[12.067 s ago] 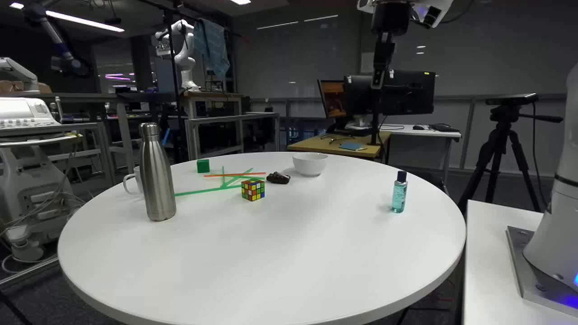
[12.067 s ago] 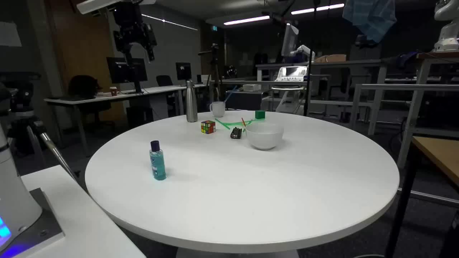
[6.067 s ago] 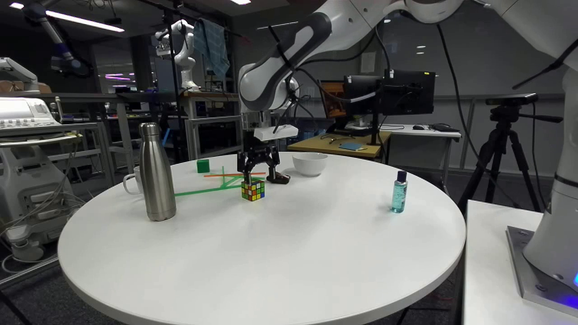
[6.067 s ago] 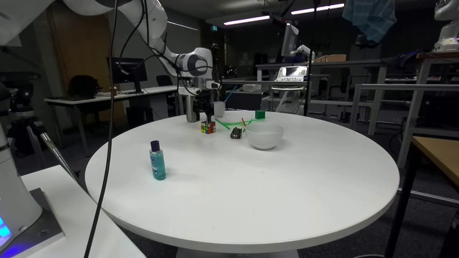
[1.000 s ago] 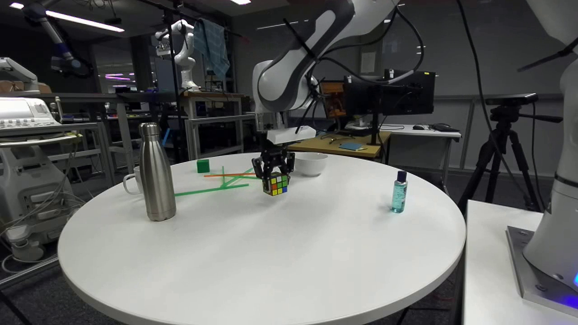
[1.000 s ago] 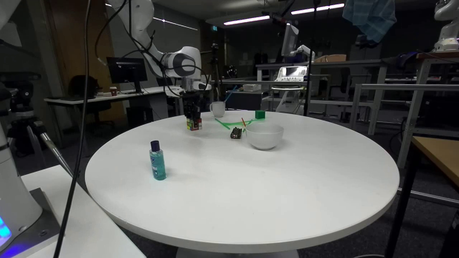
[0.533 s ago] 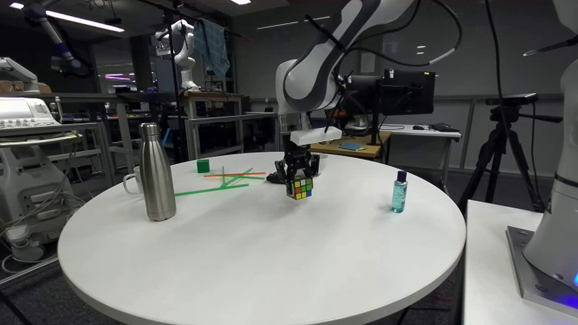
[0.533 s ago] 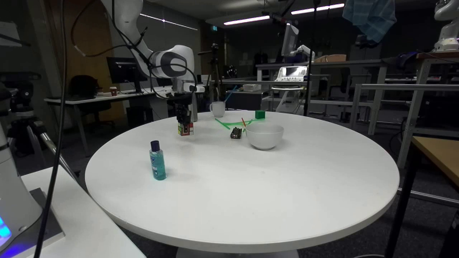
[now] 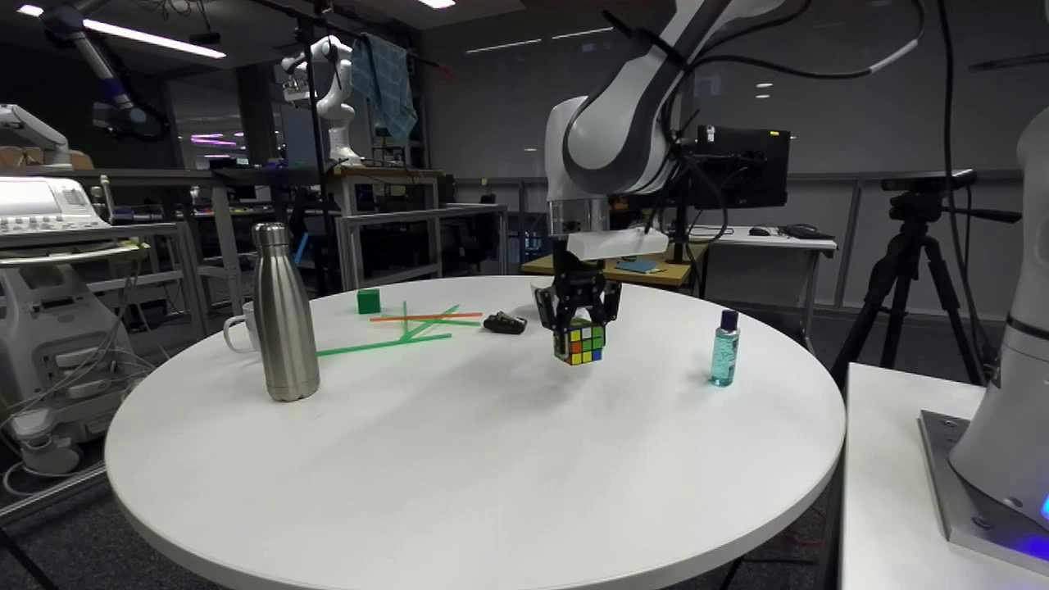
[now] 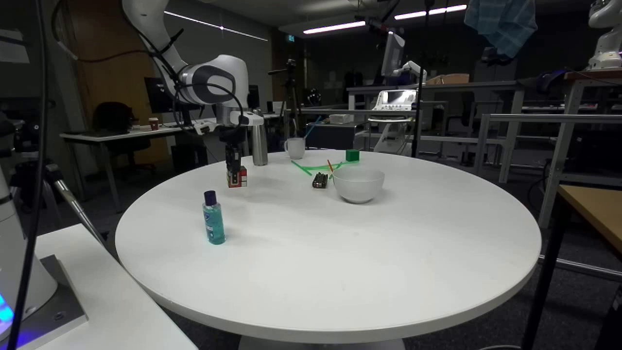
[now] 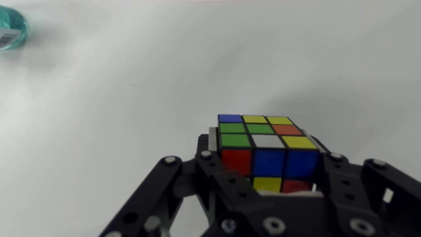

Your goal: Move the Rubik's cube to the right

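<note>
Holding the Rubik's cube [image 11: 268, 141], the gripper [image 9: 580, 334] points straight down over the round white table [image 9: 459, 492]. Fingers [image 11: 213, 168] press against two opposite sides, cube snug between them. Cube is level and, in both exterior views, appears just off the table. Wrist view gives two faces: blue, yellow, green, orange and white squares on one; red, blue and yellow on the next, its lower part hidden by the gripper. Robot arm [image 9: 610, 139] comes down from above in both exterior views.

Position: in an exterior view, cube hangs between the teal bottle [image 9: 724, 352] and a small dark object [image 9: 505, 323], apart from both. Cannot tell what the dark object is. Teal bottle upright, dark cap; only part of it shows in the top left corner of the wrist view.

Also on the table: steel bottle [image 9: 284, 328], upright, well apart from the cube. White mug [image 10: 295, 148] near it, partly hidden behind it in an exterior view, handle showing. Green block [image 9: 369, 301] near a loose scatter of green sticks [image 9: 385, 344] and an orange stick [image 9: 426, 317], some crossing. White bowl [image 10: 358, 188] upright, near the dark object; mostly hidden behind the gripper in an exterior view.
</note>
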`<state>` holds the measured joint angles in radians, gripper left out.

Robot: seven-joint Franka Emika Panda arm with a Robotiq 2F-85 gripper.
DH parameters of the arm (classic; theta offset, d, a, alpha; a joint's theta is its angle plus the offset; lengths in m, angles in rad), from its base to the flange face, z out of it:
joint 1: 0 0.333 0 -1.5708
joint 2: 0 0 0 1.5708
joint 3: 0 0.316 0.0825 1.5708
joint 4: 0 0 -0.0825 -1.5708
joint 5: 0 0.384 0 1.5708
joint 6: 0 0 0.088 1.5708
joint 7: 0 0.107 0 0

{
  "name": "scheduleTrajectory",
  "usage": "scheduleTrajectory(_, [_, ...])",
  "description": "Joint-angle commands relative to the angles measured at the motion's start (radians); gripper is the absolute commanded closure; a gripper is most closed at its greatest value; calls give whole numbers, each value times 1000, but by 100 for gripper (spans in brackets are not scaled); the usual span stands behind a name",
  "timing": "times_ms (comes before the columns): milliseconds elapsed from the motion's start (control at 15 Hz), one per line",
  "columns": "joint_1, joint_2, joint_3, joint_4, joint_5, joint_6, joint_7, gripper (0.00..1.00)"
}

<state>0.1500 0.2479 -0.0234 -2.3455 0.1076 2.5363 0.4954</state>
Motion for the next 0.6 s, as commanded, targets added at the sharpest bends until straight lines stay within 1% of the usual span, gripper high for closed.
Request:
scheduleTrajectory(0, [-14,-99,10,-115,39,47,48,66])
scheduleTrajectory(267, [-15,-134,4,-167,55,104,178,66])
scheduleTrajectory(400, [-16,-141,-1,-181,43,138,277,66])
scheduleTrajectory(533, [-18,-139,-7,-180,32,144,381,66])
